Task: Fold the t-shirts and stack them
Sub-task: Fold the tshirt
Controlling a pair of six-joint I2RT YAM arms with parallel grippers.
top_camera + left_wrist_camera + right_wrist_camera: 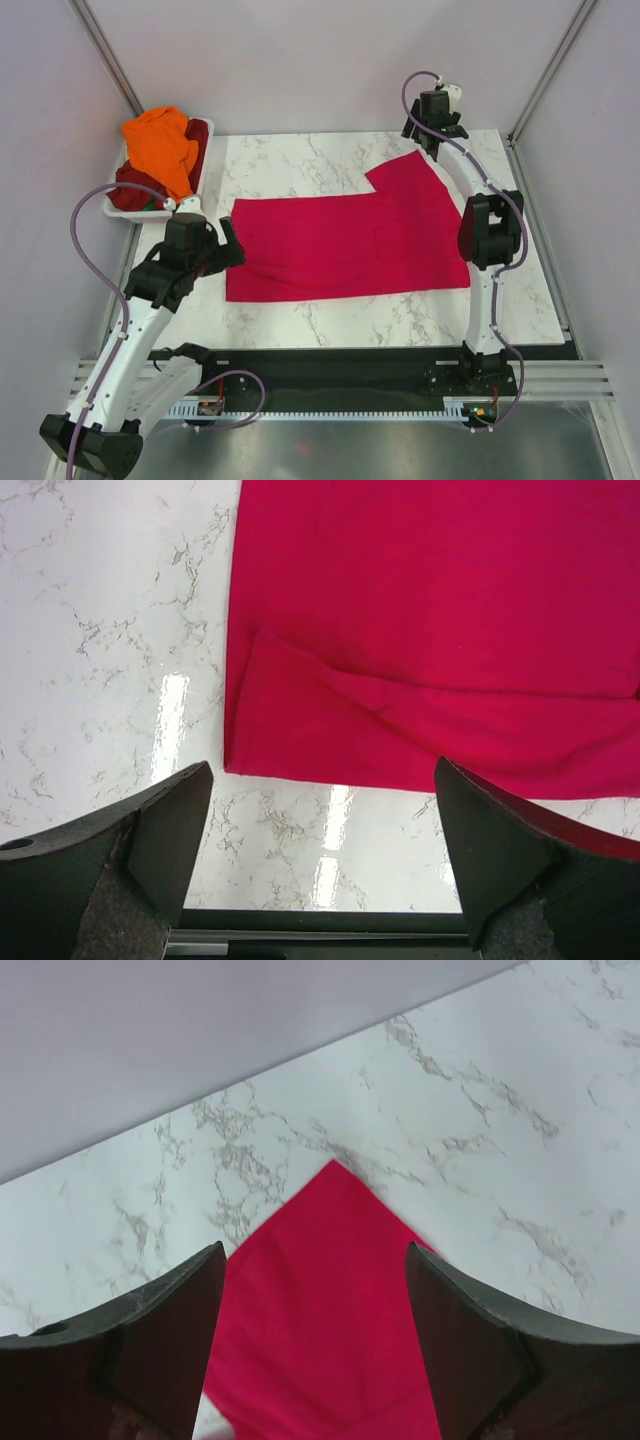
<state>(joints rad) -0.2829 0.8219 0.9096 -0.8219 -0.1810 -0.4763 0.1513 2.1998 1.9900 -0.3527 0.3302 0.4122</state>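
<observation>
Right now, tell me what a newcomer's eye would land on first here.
The crimson-pink t-shirt spread flat across the middle of the marble table dominates. Next comes the orange t-shirt heaped on a dark maroon t-shirt in the white basket at the far left. Both hands are open: the left hand by the shirt's near-left corner, the right hand over its far-right corner.

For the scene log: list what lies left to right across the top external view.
White basket holding the orange t-shirt and maroon t-shirt → left gripper → crimson-pink t-shirt spread on the marble table. The right gripper overlaps that shirt's span, so it is left out.
</observation>
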